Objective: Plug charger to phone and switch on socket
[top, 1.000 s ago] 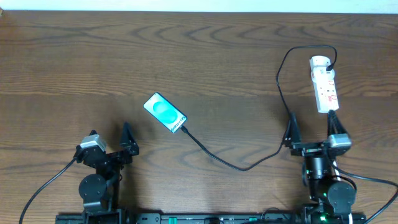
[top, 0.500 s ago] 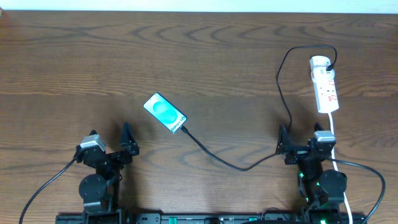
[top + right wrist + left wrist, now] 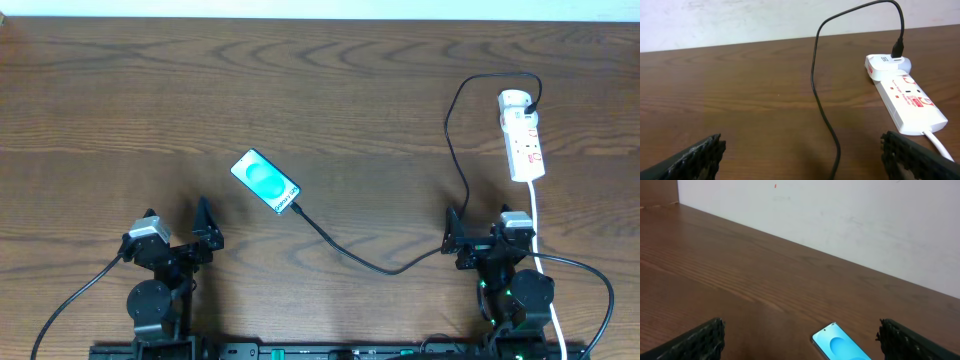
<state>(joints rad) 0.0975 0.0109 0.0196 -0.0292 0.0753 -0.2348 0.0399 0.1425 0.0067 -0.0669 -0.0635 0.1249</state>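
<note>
The phone (image 3: 264,181) lies screen up at centre-left, its teal screen lit; it also shows at the bottom of the left wrist view (image 3: 840,345). The black charger cable (image 3: 400,267) runs from the phone's lower end across the table and up to an adapter on the white socket strip (image 3: 523,135) at the right. The strip (image 3: 905,97) and cable (image 3: 815,75) show in the right wrist view. My left gripper (image 3: 178,225) is open and empty, below-left of the phone. My right gripper (image 3: 488,228) is open and empty, below the strip, with the cable between its fingers' line of sight.
The strip's white cord (image 3: 540,230) runs down past my right arm. A pale wall (image 3: 840,215) stands behind the table's far edge. Brown wooden tabletop (image 3: 300,80) spans the view.
My right arm has drawn back toward its base and its gripper has shifted slightly left. The left arm, phone, cable and strip have not moved.
</note>
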